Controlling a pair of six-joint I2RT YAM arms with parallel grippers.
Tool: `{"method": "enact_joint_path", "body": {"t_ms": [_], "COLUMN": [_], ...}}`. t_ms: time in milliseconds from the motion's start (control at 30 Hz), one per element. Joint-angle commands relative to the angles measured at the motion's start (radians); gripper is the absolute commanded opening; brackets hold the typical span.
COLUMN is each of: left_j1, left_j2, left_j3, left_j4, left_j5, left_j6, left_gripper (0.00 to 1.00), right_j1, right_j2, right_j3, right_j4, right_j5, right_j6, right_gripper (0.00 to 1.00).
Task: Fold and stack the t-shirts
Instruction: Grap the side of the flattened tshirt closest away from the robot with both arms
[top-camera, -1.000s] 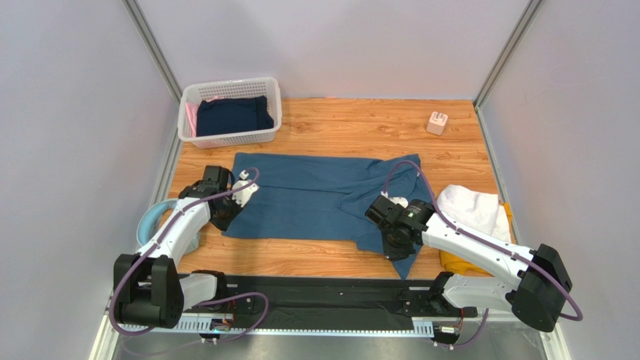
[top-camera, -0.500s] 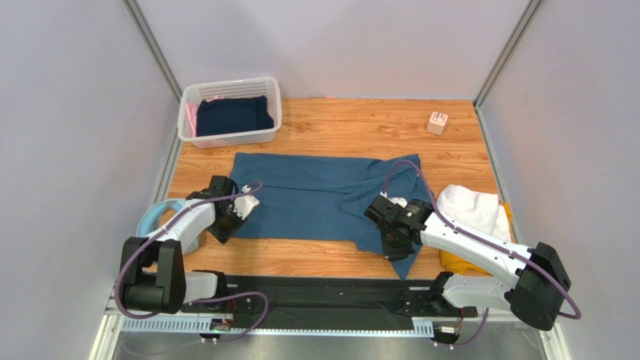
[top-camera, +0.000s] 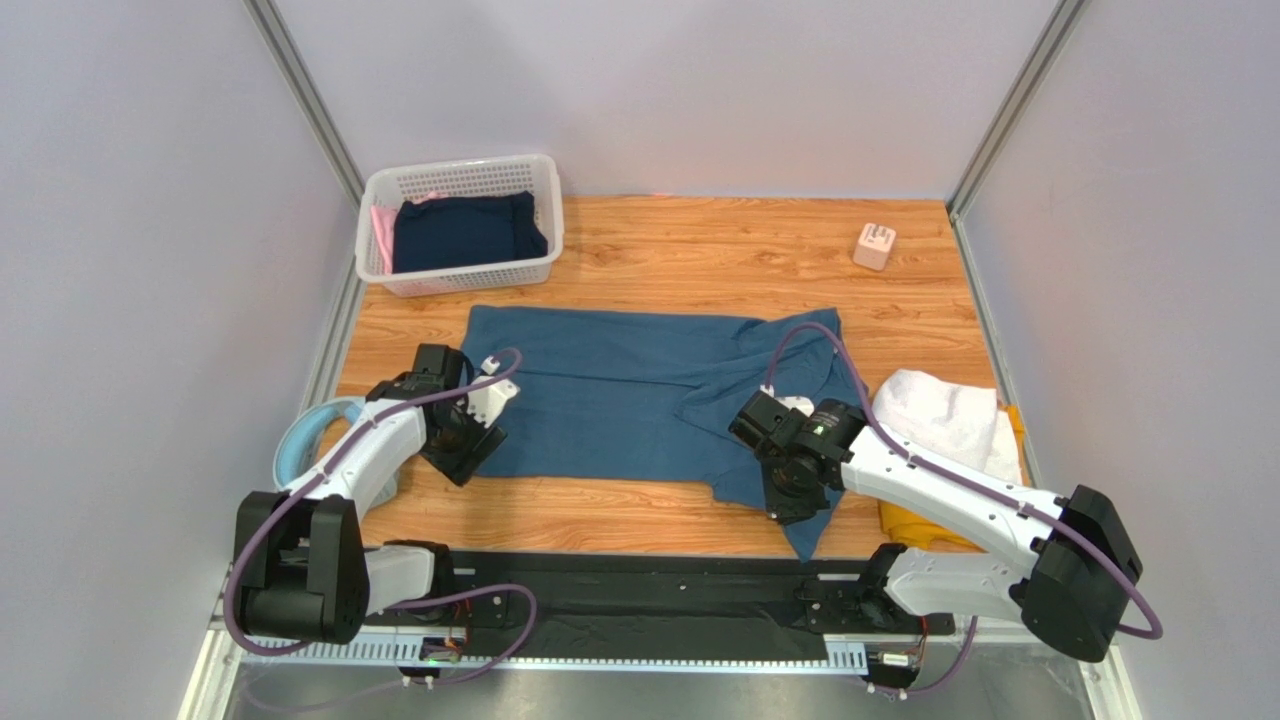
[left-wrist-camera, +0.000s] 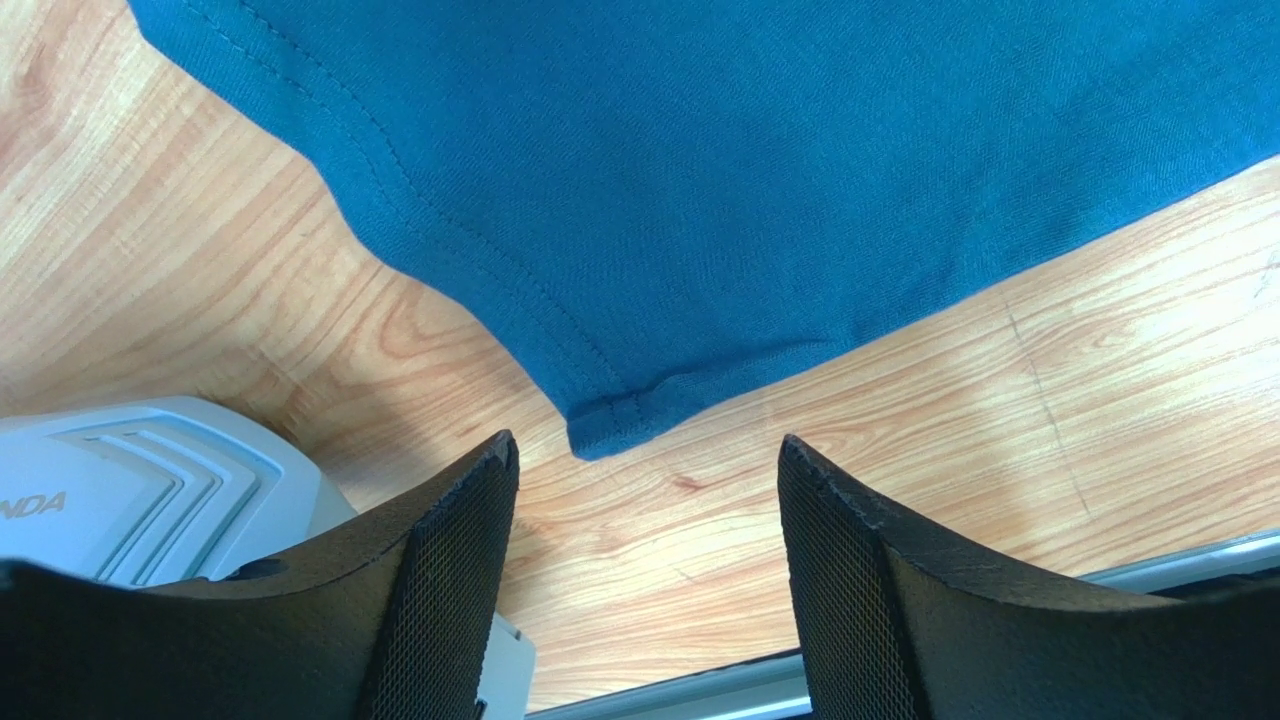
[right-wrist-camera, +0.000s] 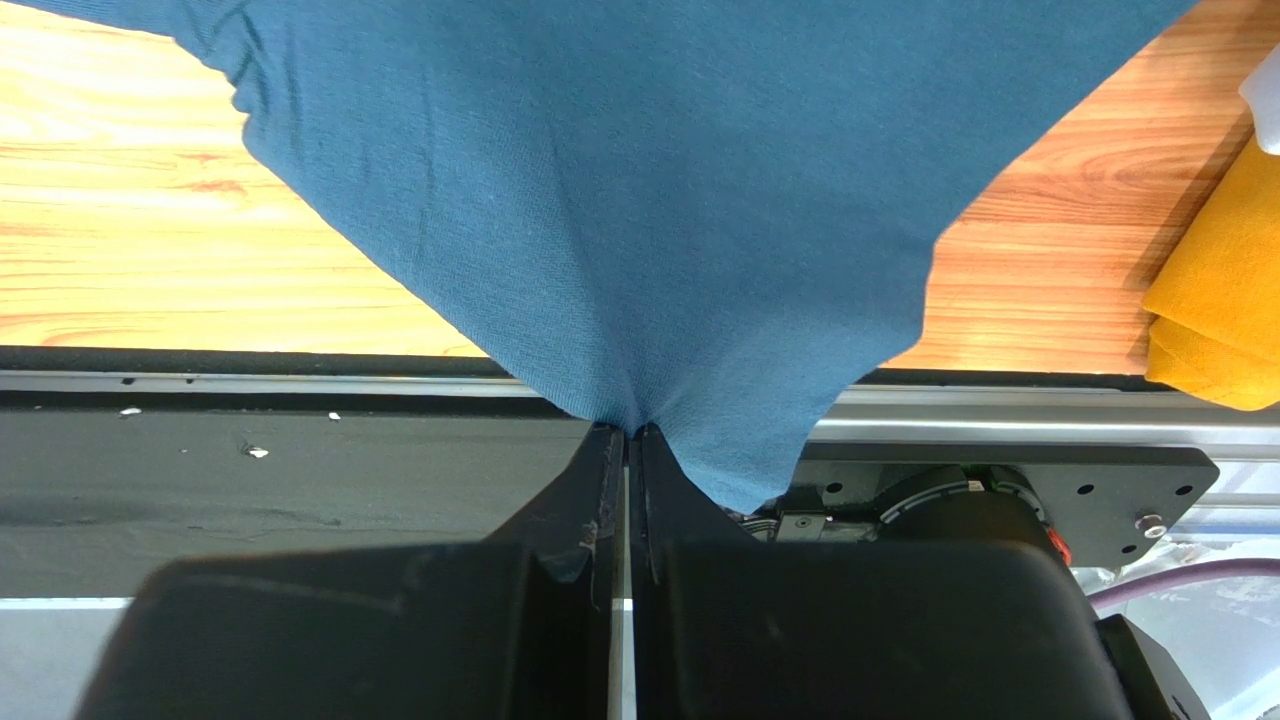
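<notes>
Now the left gripper hangs wide open just above the near-left hemmed corner of the teal shirt, which lies spread across the middle of the wooden table. To my mind it should drop straight down so its jaws bracket that corner before closing. The right gripper is pinched shut on the shirt's near-right edge, where the soft, fine knit bunches into a limp cone.

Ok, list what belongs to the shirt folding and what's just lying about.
Job: teal t-shirt, pinched by the shut right gripper; open left gripper by its corner; white t-shirt; mustard-yellow t-shirt; white basket.
Lying about: small pink block; pale-blue rounded item.
</notes>
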Motion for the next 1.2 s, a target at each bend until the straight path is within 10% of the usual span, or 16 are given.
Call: {"method": "enact_joint_path", "body": {"t_ms": [0, 367, 667, 1167], "left_j1": [0.005, 0.012, 0.015, 0.019], "left_j2": [0.002, 0.14, 0.111, -0.082], "left_j3": [0.023, 0.044, 0.063, 0.124], "left_j4": [0.02, 0.073, 0.028, -0.219], "left_j5": [0.03, 0.044, 0.035, 0.003], "left_j6": [-0.021, -0.039, -0.027, 0.162], "left_gripper": [0.69, 0.5, 0.0, 0.04], "right_j1": [0.006, 0.006, 0.006, 0.006], "right_j2": [-0.027, -0.056, -0.055, -0.162], "right_j3": [-0.005, -0.028, -0.012, 0.035], "right_j4": [0.019, 0.013, 0.001, -0.142], "right_j5": [-0.001, -0.001, 0.008, -0.069], "right_j6": [0.003, 0.012, 0.002, 0.015], "right_gripper": [0.0, 0.0, 0.0, 0.0]}}
